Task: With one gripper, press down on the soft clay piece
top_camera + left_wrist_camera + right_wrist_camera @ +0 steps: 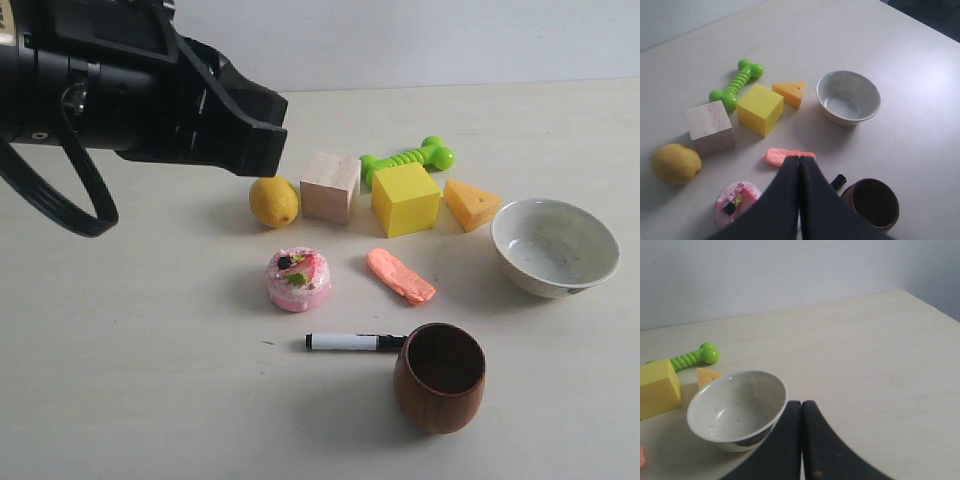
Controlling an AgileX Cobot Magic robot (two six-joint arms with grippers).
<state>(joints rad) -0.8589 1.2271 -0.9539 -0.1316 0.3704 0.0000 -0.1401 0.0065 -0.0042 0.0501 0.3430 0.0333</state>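
The soft clay piece (399,275) is a salmon-orange lump lying flat on the table between the pink cake toy (298,279) and the white bowl (553,246). My left gripper (265,135) hangs high at the upper left of the exterior view, well apart from the clay. In the left wrist view that gripper (799,158) is shut and empty, and its tips overlap the clay (780,156) from above. My right gripper (801,403) is shut and empty beside the bowl (735,410). It is out of the exterior view.
Behind the clay stand a lemon (274,201), a wooden cube (331,186), a yellow cube (405,198), a green bone toy (408,157) and a cheese wedge (471,203). In front lie a marker (350,342) and a wooden cup (439,377).
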